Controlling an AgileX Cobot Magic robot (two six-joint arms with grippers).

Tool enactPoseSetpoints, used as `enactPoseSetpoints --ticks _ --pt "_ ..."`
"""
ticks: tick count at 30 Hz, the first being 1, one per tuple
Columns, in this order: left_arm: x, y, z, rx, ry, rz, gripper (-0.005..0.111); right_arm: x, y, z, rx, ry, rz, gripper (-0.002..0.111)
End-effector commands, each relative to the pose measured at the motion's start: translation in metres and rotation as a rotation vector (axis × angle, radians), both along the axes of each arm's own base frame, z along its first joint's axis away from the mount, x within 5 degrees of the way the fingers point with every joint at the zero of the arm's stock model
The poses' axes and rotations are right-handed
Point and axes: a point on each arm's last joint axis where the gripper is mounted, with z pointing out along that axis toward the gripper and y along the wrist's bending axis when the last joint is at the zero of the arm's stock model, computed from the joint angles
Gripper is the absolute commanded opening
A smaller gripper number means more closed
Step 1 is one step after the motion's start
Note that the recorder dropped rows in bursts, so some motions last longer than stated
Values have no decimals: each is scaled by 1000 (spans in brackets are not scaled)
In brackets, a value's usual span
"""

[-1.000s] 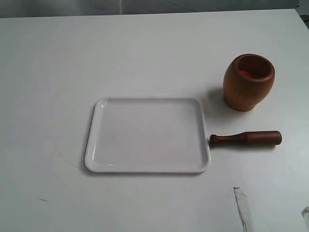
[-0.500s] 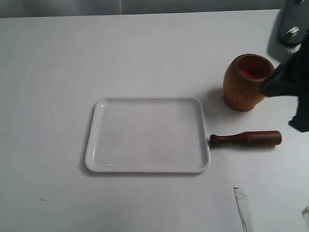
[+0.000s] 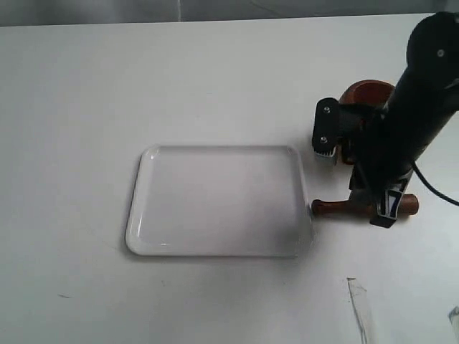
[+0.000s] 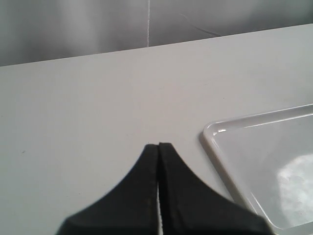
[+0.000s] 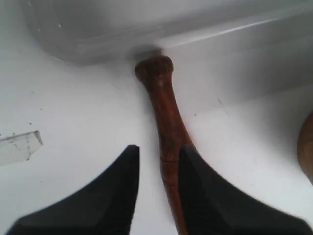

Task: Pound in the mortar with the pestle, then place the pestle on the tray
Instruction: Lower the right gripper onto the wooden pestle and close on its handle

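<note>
The white tray (image 3: 219,201) lies flat mid-table. The dark reddish-brown pestle (image 3: 331,208) lies on the table just right of it, its knob against the tray's rim. Behind it stands the brown wooden mortar (image 3: 367,91), largely covered by my right arm. My right gripper (image 3: 379,206) is down over the pestle's middle. In the right wrist view the gripper (image 5: 159,149) is open, and the pestle (image 5: 164,107) runs between its fingers close against one of them, with the tray (image 5: 146,24) beyond and the mortar (image 5: 307,147) at the edge. My left gripper (image 4: 158,145) is shut and empty, above the table well left of the tray.
A clear strip of plastic or tape (image 3: 358,304) lies on the white table near the front right, also seen in the right wrist view as a pale strip (image 5: 17,147). The table's far edge runs along the back (image 3: 215,20).
My right arm came in from the right edge, passed in front of the mortar and dropped over the pestle. Tray, mortar and pestle have not moved.
</note>
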Motion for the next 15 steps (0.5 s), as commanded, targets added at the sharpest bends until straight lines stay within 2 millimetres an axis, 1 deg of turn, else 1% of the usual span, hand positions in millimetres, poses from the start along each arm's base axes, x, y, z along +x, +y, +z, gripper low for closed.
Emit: enactPoseSetpoints --ticks 1,3,4,9,15 --pt "0 -1 0 -15 -4 -6 0 9 4 -14 -6 -30 18 53" --pt "0 -1 0 -15 -4 -6 0 11 6 -20 3 -33 9 58" --pt "0 -1 0 -15 -4 -6 0 11 7 -22 3 -35 11 59" --pt "0 -1 0 -15 -4 -6 0 11 11 -30 -5 -22 25 59" --pt "0 -1 0 -15 -4 -6 0 12 21 -30 43 -67 19 59"
